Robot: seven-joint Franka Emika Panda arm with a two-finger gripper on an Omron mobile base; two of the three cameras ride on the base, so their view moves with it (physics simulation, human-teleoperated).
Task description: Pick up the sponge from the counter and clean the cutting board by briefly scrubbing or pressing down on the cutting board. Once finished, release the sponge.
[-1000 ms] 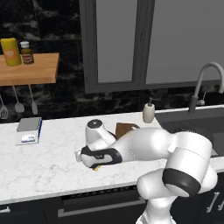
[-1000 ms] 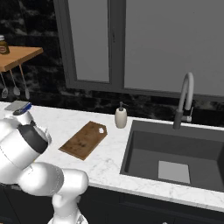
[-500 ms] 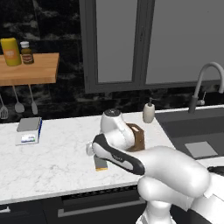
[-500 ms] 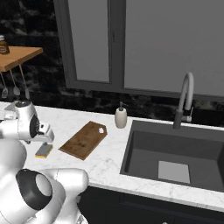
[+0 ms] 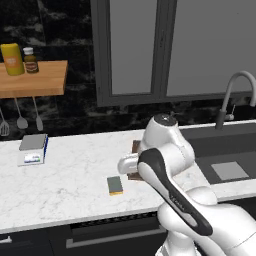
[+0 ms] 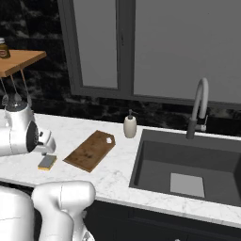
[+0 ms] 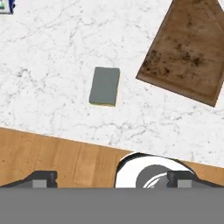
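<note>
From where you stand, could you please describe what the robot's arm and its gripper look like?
The arm is glossy white, built of rounded, bulbous segments, with dark grey bands and a dark cap at the joints. No cables are visible, but faint lettering is on a dark grey band. In the hand view, the gripper shows as two small, dark, blocky finger tips with lighter grey faces.

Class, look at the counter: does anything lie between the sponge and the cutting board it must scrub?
Nothing visible does. The sponge lies flat on bare counter, apart from the cutting board, with only marble between them.
</note>
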